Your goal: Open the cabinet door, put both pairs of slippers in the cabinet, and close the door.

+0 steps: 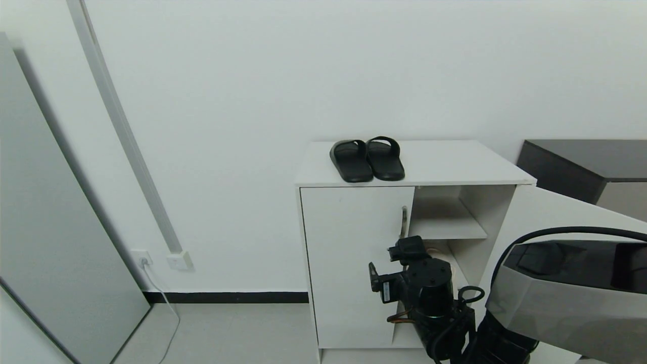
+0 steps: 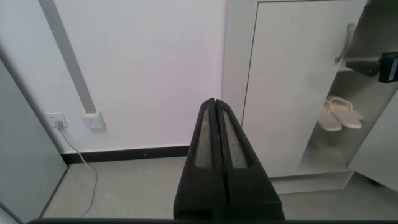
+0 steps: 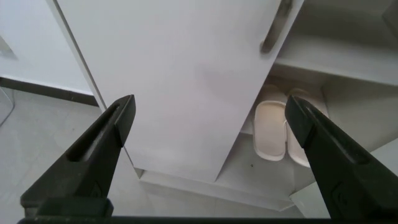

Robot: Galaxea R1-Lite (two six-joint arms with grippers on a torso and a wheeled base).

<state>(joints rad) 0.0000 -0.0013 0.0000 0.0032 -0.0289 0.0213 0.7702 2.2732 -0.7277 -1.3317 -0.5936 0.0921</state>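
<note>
Right jaws wide open, empty, low in front of cabinet (image 1: 455, 162), facing gap beside closed left door (image 1: 354, 263). White slippers (image 3: 280, 127) side by side inside, below shelf (image 1: 445, 222); that pair looks done. Left jaws shut, empty, held back off to the side, probably parked out of the way. Black slippers (image 1: 367, 159) on cabinet top near front edge, toes to wall (image 1: 303, 76): next pick. Right door (image 1: 546, 212) swung open, leaving access. Grey floor (image 1: 227, 328), socket (image 1: 141, 259) low on wall.
</note>
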